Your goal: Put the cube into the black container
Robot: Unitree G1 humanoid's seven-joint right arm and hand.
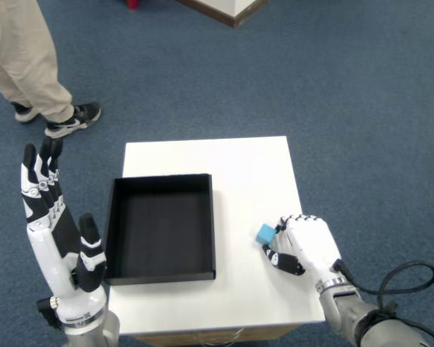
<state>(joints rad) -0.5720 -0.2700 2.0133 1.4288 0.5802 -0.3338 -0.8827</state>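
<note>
Floor: blue carpet all around from my head view, with a bystander's khaki trouser leg and black sneaker at upper left, and a wood-trimmed white corner at the top edge.
Surface: square white table centred under me.
Black container: shallow rectangular black tray on the table's left half, open side up, nothing inside that I can see; its long axis runs away from me, sides square with the table edges.
Cube: small light-blue cube on the white top, right of the tray and well apart from it, touching the fingertips of my right hand; it sits turned a little, with a corner toward the tray. Being a cube, it gives me no long axis to report.
Right hand: white five-finger right hand with black fingertips low on the table at the near right, fingers curled round the cube's right side and thumb tucked just below it; I cannot tell whether the cube is actually gripped or only touched.
Left hand: white-and-black left hand raised off the table's left edge, fingers straight and together, holding nothing.
Cable: black cable looping by my right forearm.
Writing: no brand or label that I can read anywhere.
</note>
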